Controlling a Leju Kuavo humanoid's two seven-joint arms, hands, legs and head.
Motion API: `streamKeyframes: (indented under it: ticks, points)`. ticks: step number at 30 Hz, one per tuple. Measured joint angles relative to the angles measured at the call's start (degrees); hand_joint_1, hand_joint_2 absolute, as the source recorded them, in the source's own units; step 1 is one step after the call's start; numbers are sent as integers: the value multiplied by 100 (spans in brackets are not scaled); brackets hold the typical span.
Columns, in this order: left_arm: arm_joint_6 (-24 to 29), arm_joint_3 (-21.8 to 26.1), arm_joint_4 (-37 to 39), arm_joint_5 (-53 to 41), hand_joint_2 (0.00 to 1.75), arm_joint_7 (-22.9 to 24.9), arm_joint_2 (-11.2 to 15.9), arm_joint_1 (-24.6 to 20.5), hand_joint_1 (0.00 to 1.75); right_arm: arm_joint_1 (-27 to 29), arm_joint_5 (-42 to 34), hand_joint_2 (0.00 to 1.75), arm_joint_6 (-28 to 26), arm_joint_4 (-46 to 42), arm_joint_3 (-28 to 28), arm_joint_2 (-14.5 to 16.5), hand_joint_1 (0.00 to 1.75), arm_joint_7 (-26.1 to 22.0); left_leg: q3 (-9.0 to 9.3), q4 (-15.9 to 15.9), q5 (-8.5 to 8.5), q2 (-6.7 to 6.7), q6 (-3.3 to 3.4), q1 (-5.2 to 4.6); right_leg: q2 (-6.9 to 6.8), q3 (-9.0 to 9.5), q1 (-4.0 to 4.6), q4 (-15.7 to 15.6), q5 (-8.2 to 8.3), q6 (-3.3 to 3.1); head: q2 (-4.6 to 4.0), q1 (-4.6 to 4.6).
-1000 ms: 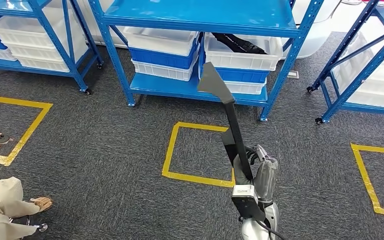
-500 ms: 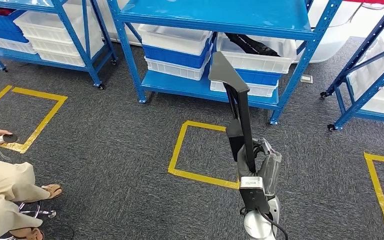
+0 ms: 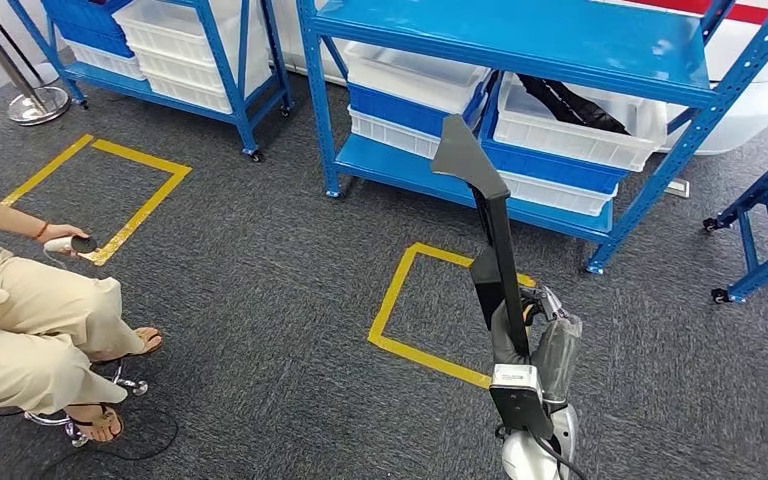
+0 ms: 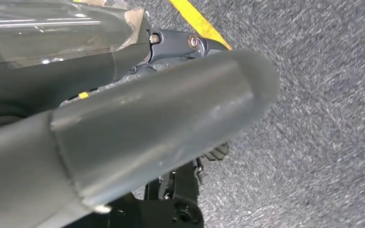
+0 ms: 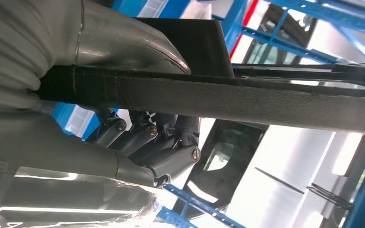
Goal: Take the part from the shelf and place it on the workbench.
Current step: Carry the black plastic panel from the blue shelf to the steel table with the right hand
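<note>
Right hand (image 3: 545, 335) grips the part (image 3: 488, 240), a long black bar with a grey wedge-shaped end, held upright low and right of centre; right wrist view shows the fingers (image 5: 171, 142) curled under the part (image 5: 247, 107) and the thumb over it; part's top end overlaps the blue shelf (image 3: 520, 40) at the far side; white and blue bins (image 3: 415, 85) sit on the lower shelf level; yellow tape square (image 3: 410, 310) on the grey carpet just left of the hand; left hand (image 4: 138, 128) hangs over the carpet, can't tell whether the fingers are spread or closed; person (image 3: 30, 320) seated near left, holding a small controller (image 3: 68, 244).
</note>
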Motion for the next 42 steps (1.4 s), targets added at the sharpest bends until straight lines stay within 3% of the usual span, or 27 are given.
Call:
streamKeyframes:
  ticks: [1, 3, 5, 8, 10, 11, 12, 14, 16, 18, 20, 22, 24, 25, 26, 27, 29, 30, 32, 34, 36, 38, 40, 41, 42]
  points:
    - [-8, -25, 0, -3, 0, -7, -7, 2, 0, 24, 26, 175, 0, -32, 3, 6, 175, -1, -35, 26, -1, -37, -37, -1, 34, 31, 6, -81, 22, -25, 0, -2]
    - [-11, -56, 2, -5, 0, -27, -16, 15, 0, 61, 79, 175, 2, -84, 26, 20, 175, 6, -82, 42, 14, -88, -96, 23, -43, 29, 15, -84, 52, -97, 0, -6]
    - [-12, -78, 2, -4, 0, -42, -26, 23, 0, 65, 126, 175, 7, -122, 71, 42, 175, 18, -163, 210, -99, 42, -149, 36, -124, 31, -4, -99, 77, -172, 0, -28]
    - [4, -108, 3, -2, 0, -39, -49, 12, 0, 70, 174, 175, 8, -156, 123, 70, 175, 31, -601, 1166, -604, 326, -234, 55, -288, 25, 17, -104, 78, -249, 0, -73]
    - [36, -115, 5, -1, 0, -14, -59, 15, 0, 79, 188, 175, 7, -157, 136, 70, 175, 43, -810, 1613, -734, 375, -262, 76, -406, 19, 38, -104, 73, -256, -1, -73]
    - [50, -117, 6, 4, 0, 0, -62, 20, 0, 82, 193, 175, 5, -157, 139, 70, 175, 48, -759, 1528, -645, 391, -260, 83, -460, 19, 44, -103, 71, -257, -1, -74]
    - [58, -118, 7, 15, 0, 11, -62, 22, 0, 84, 197, 175, 4, -162, 144, 71, 175, 54, -595, 1230, -477, 423, -244, 86, -509, 21, 48, -103, 70, -257, -1, -74]
    - [63, -119, 7, 45, 0, 19, -62, 13, 0, 79, 206, 175, 1, -179, 153, 72, 175, 65, -175, 453, -186, 611, -187, 55, -594, 27, 72, -103, 65, -247, 0, -75]
    - [77, -118, 7, 71, 0, 20, -64, -3, 0, 67, 210, 175, -4, -197, 156, 70, 175, 69, 5, 74, -115, 728, -125, -4, -668, 26, 99, -106, 56, -218, 0, -69]
    - [97, -118, 7, 100, 0, 21, -67, -5, 0, 57, 212, 175, -7, -203, 157, 68, 175, 72, -12, 35, -105, 643, -69, -44, -748, 36, 101, -127, 56, -168, -1, -65]
    - [108, -118, 10, 127, 0, 25, -79, 1, 0, 45, 209, 175, -8, -204, 157, 63, 175, 78, 19, -47, -38, 547, 1, -24, -667, -19, 96, -10, -23, -126, -1, -63]
    - [110, -117, 13, 155, 0, 27, -95, -2, 0, 24, 182, 175, -8, -197, 156, 51, 175, 83, 43, -113, 28, 452, 62, 10, -435, -268, 84, 534, -297, -147, 0, -45]
    - [110, -111, 13, 183, 0, 27, -98, -4, 0, 3, 134, 175, -7, -165, 151, 33, 175, 85, 28, -117, 44, 339, 84, 13, -309, -626, 71, 1298, -596, -172, 0, -28]
    - [110, -105, 14, 192, 0, 27, -100, -2, 0, -6, 117, 175, -6, -141, 148, 23, 175, 86, 25, -115, 45, 274, 83, 15, -294, -743, 67, 1527, -653, -153, 0, -28]
    - [110, -98, 15, 204, 0, 25, -104, 2, 0, -19, 106, 175, -5, -115, 145, 15, 175, 86, 26, -112, 47, 207, 79, 17, -286, -756, 60, 1537, -613, -110, 0, -26]
    - [108, -92, 17, 216, 0, 20, -110, 4, 0, -40, 101, 175, -5, -89, 143, 10, 175, 87, 29, -105, 47, 138, 71, 22, -270, -660, 45, 1319, -486, -50, 0, -27]
    - [101, -87, 21, 233, 0, 2, -120, 3, 0, -110, 100, 175, -4, -37, 143, 8, 175, 88, 7, -45, 29, 7, 24, 16, -100, -309, -16, 515, -146, 67, 0, -18]
    - [97, -86, 22, 235, 0, -10, -122, 0, 0, -148, 103, 175, -5, -12, 143, 8, 175, 92, -20, -2, 13, -48, -9, 9, -11, -172, -42, 207, -29, 78, 0, -22]
    - [86, -85, 22, 233, 0, -30, -123, 0, 0, -204, 114, 175, -9, 39, 142, 8, 175, 103, -81, 56, 0, -137, -86, 5, 67, -78, -33, -18, 49, 17, -1, -28]
    - [73, -84, 22, 223, 0, -39, -121, 14, 0, -263, 126, 175, -14, 92, 144, 10, 175, 114, -121, 71, 6, -170, -144, 41, -19, -75, -24, -10, 74, -77, -1, -39]
    - [60, -84, 22, 211, 0, -42, -119, 16, 0, -337, 133, 175, -15, 140, 147, 17, 175, 119, -246, 315, -139, 25, -192, 53, -115, -67, -34, -24, 93, -151, 0, -66]
    - [54, -84, 22, 197, 0, -43, -121, 3, 0, -382, 133, 175, -16, 190, 143, 19, 175, 119, -566, 970, -476, 288, -233, 55, -228, -65, 4, -27, 83, -199, 0, -92]
    - [52, -84, 22, 185, 0, -43, -125, 2, 0, -407, 129, 175, -17, 260, 138, 16, 175, 119, -881, 1586, -692, 375, -247, 62, -353, -67, 53, -26, 71, -222, 0, -93]
    - [51, -83, 22, 183, 0, -43, -126, 5, 0, -423, 124, 175, -16, 297, 137, 16, 175, 120, -911, 1641, -658, 386, -235, 60, -410, -67, 72, -26, 66, -228, -1, -94]
    - [52, -83, 22, 184, 0, -43, -126, 8, 0, -445, 117, 175, -16, 334, 137, 17, 175, 121, -819, 1462, -526, 399, -207, 52, -462, -64, 88, -26, 62, -233, 0, -95]
